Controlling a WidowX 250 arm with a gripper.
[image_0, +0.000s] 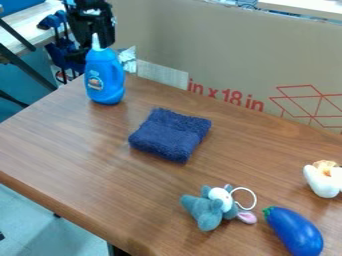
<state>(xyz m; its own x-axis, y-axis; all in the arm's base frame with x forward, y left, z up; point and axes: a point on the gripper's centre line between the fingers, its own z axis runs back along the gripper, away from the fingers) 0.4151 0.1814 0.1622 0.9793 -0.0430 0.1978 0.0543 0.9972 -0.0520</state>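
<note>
Jaws apart or together, I can't tell; navy towel (170, 135) lies folded on the table (73, 145), detergent bottle (105, 77) upright.

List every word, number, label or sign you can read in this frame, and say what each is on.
"in x 18 in": red print on the cardboard panel behind the table.
Label on the blue bottle: too small and blurred to read.
Pale strip left of the red print: no legible text.
</note>
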